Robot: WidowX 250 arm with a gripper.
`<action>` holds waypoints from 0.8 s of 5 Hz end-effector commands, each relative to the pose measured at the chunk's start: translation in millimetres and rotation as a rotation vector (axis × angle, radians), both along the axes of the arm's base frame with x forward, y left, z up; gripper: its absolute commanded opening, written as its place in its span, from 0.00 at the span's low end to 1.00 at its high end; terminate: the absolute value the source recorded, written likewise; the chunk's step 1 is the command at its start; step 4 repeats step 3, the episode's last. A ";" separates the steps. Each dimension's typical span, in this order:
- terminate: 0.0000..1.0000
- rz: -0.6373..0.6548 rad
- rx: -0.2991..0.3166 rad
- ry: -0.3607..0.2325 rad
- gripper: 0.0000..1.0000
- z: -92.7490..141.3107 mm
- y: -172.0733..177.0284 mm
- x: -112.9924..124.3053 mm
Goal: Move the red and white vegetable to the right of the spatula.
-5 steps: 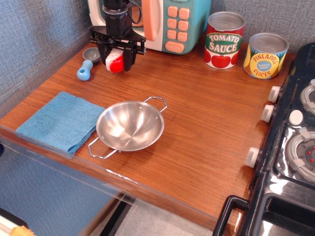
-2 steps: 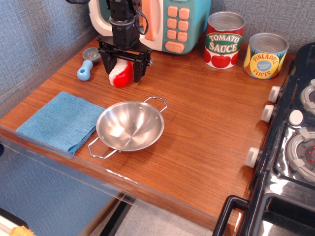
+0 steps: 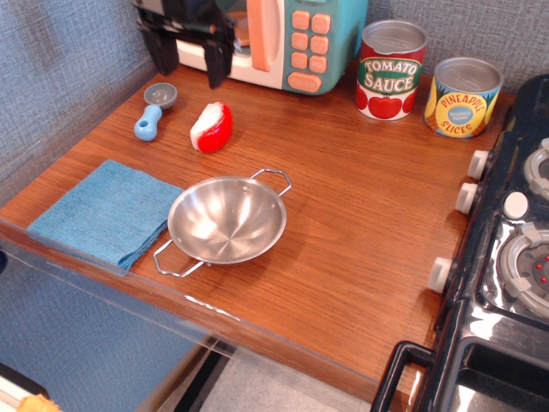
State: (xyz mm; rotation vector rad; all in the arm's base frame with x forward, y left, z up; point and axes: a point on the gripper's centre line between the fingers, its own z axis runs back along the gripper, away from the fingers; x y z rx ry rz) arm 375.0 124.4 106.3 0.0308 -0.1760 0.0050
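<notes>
The red and white vegetable [image 3: 211,127] lies on the wooden table, free of the gripper, just right of the spatula [image 3: 153,110], which has a light-blue handle and a round grey head. A small gap of bare wood separates them. My gripper [image 3: 187,58] is raised at the top left, above and behind both, with its two black fingers spread open and nothing between them.
A steel bowl [image 3: 226,219] sits near the front, a blue cloth [image 3: 105,212] to its left. A toy microwave [image 3: 296,39] stands at the back, with a tomato sauce can [image 3: 391,70] and a pineapple can [image 3: 463,97] beside it. A toy stove [image 3: 515,249] lines the right edge.
The gripper lowered the vegetable onto the table right of the spatula, let it go, then rose up and back to the left. The vegetable now lies alone.
</notes>
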 end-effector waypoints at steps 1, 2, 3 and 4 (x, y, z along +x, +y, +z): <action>0.00 -0.042 0.027 -0.042 1.00 36.6 1.2 -21.7; 0.00 -0.042 0.027 -0.042 1.00 36.6 1.2 -21.7; 1.00 -0.042 0.027 -0.042 1.00 36.6 1.2 -21.7; 1.00 -0.042 0.027 -0.042 1.00 36.6 1.2 -21.7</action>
